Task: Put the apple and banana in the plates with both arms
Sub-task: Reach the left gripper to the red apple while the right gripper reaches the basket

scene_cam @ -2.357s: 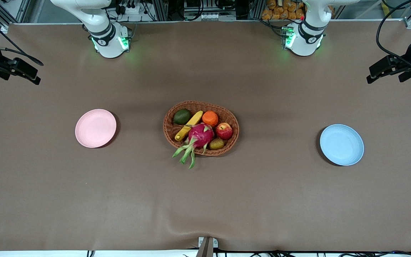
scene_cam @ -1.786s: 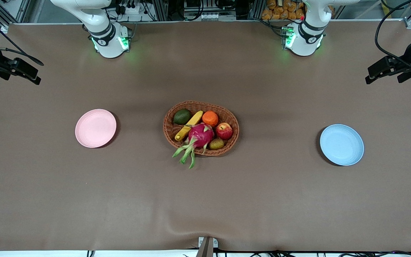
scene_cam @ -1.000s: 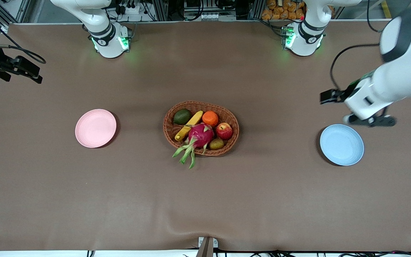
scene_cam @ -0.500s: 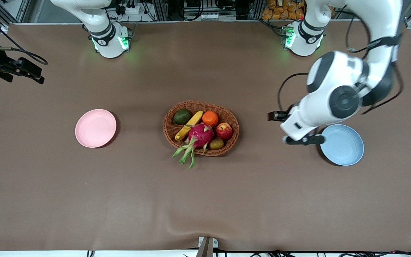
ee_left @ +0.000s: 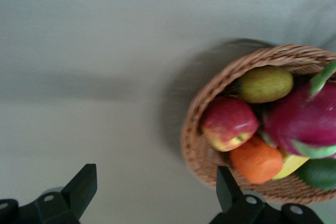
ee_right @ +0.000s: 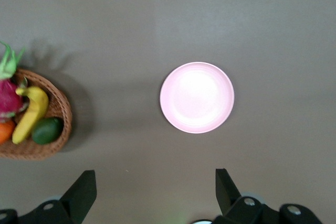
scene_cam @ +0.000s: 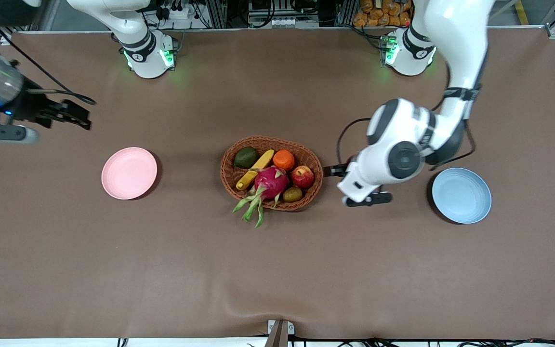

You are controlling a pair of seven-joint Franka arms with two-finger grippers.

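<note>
Right hand (ee_right: pixel 152 195) spread, high over the brown desk (scene_cam: pixel 277 270) near the round pale pink plate (scene_cam: pixel 129 173), oval brown wicker basket (scene_cam: pixel 271 173) mid-desk holding long yellow banana (scene_cam: pixel 255 169) and small red apple (scene_cam: pixel 302 177), left hand (ee_left: pixel 155 195) spread over desk between basket and round light blue plate (scene_cam: pixel 461 195).

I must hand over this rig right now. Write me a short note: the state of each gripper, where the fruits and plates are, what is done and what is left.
Left gripper: open, holds nothing, over the bare table between the basket and the blue plate, close to the basket's rim.
Right gripper: open, holds nothing, high over the table at the right arm's end, above the pink plate.
Apple and banana: both in the basket with the other fruits.
Both plates hold nothing.
Done: nothing placed yet.
Left: pick the apple and the banana, put one in each plate.
</note>
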